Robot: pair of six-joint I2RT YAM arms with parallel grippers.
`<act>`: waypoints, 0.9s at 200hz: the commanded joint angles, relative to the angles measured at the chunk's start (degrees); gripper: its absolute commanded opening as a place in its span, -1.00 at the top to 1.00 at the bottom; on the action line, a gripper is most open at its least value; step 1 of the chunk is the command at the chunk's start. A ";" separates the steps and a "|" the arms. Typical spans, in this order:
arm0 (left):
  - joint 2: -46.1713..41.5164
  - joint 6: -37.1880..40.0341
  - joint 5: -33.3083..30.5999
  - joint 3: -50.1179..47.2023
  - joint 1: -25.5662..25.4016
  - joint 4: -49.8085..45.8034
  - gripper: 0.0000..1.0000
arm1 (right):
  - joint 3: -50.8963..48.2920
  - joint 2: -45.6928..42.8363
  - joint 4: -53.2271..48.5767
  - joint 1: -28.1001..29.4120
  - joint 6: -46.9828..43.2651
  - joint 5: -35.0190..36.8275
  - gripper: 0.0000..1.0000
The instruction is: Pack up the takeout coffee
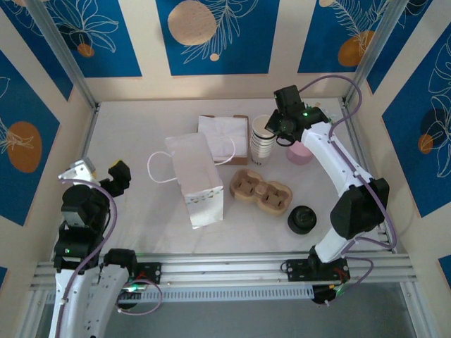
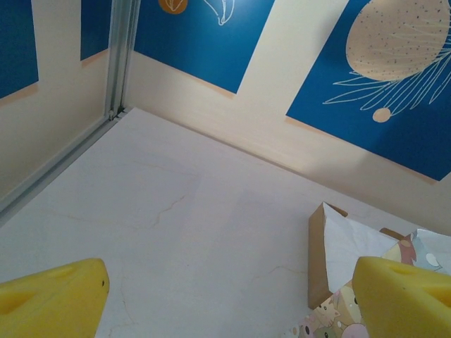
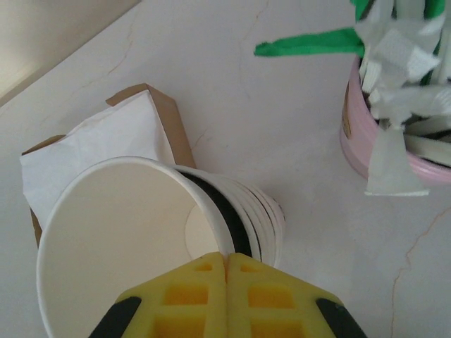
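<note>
Right fingers (image 3: 268,296) pinch top white cup (image 3: 106,232); left fingers (image 2: 402,296) spread.

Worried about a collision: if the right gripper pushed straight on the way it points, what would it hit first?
The white cup stack: its top cup's rim sits right at the tips of the shut right gripper, likely touching.

No legible text, label, brand or number noted on any surface: blue wall panels (image 1: 211,35) carry only white leaf outlines and tan discs, and white paper bag with loop handles (image 1: 197,179) only small printed pictures.
</note>
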 commanded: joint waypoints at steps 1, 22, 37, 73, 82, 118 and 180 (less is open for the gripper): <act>-0.09 0.85 -1.07 -0.44 0.89 0.10 -0.79 | 3.57 -2.24 -0.77 -0.36 -2.32 1.97 0.91; 0.00 1.00 -1.14 -0.61 0.89 0.10 -0.79 | 5.36 -3.58 -1.24 -1.40 -3.85 0.53 0.96; 0.18 1.17 -1.24 -0.61 0.89 0.17 -0.79 | 7.39 -4.83 -2.15 -1.64 -5.39 0.08 0.97; 0.62 1.54 -1.46 -0.70 0.89 0.19 -0.79 | 10.56 -10.14 -3.73 -1.34 -8.95 -2.76 1.00; 0.70 1.53 -1.51 -0.70 0.89 0.12 -0.79 | 10.44 -12.25 -3.77 -1.08 -9.72 -3.79 1.00; 1.14 1.19 -1.59 -0.70 0.89 0.02 -0.79 | 6.81 -21.66 -5.77 1.48 -11.27 -6.45 1.00; 1.67 0.40 -4.54 -0.35 0.89 -1.30 -0.77 | -11.65 -39.99 -9.74 10.80 -10.43 -14.41 1.00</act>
